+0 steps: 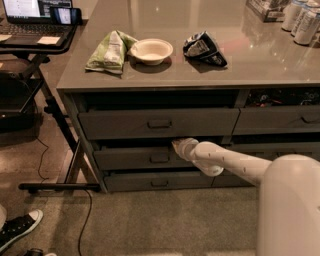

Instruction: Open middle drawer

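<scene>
The middle drawer (135,158) is a wide grey drawer with a small rectangular pull handle (159,158) at its centre, in the left stack under the counter. It stands out slightly, with a dark gap above its front. My gripper (176,145) is at the end of the white arm (225,160), which reaches in from the lower right. Its tip sits at the top edge of the middle drawer's front, just right of and above the handle. The taller drawer (159,123) is above and the slim drawer (155,181) below.
On the counter (270,65) lie a green chip bag (107,51), a white bowl (151,50) and a dark chip bag (204,49); cans (300,15) at far right. A laptop stand (35,35) with metal legs stands left. A shoe (20,227) and cable lie on the floor.
</scene>
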### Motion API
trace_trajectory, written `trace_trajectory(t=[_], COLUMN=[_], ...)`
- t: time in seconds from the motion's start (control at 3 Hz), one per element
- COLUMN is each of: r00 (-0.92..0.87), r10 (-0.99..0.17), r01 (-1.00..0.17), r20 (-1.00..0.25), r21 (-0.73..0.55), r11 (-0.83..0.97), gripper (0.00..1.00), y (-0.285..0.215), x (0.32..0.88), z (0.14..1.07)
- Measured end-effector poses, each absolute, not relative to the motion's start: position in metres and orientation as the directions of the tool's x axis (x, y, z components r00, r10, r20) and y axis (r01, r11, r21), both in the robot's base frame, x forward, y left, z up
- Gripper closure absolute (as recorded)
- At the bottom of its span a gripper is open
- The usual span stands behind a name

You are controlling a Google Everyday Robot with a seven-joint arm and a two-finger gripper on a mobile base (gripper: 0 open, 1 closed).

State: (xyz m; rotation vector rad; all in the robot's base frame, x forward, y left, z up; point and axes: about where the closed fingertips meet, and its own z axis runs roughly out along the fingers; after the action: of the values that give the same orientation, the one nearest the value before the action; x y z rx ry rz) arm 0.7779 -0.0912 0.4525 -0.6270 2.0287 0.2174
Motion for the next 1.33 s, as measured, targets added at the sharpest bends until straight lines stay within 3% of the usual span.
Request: trace_trajectory(t=[1.33], r00=[-0.459], r10=[-0.337], r01=[-0.522], r20=[-0.822], r21=[-0.058], r11=[0.851], gripper=[1.00], y=[-0.0936], x=[0.7685], z=[0.4511])
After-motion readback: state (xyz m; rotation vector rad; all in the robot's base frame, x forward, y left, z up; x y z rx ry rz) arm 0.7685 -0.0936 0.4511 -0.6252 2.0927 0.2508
